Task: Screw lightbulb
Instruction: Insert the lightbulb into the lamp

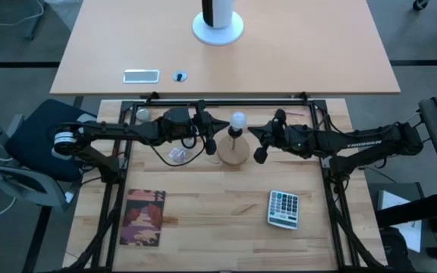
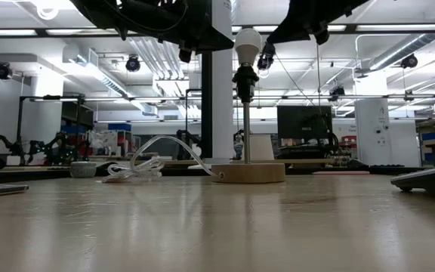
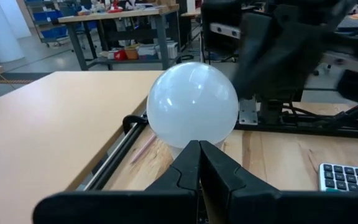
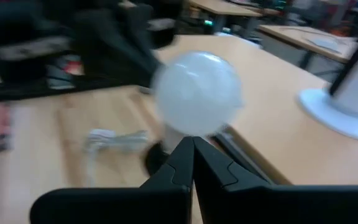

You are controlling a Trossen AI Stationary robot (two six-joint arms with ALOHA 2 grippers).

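Observation:
The frosted-white lightbulb (image 1: 238, 119) sits upright by its base in the black socket (image 2: 245, 75) of a small lamp. The lamp has a thin stem on a round wooden base (image 1: 234, 154). My left gripper (image 1: 223, 126) is shut and hangs level just to the bulb's left; the bulb (image 3: 192, 102) shows close beyond its fingertips (image 3: 199, 149). My right gripper (image 1: 252, 133) is shut and hangs just to the bulb's right; its wrist view shows the bulb (image 4: 197, 93) beyond its tips (image 4: 193, 144). Neither gripper visibly touches the bulb.
The lamp's coiled white cord (image 1: 179, 155) lies left of the lamp base, and a small grey ball (image 1: 142, 115) lies at the far left. A calculator (image 1: 284, 208) and a book (image 1: 144, 218) lie toward the near edge. A white stand (image 1: 218, 29) is on the desk behind.

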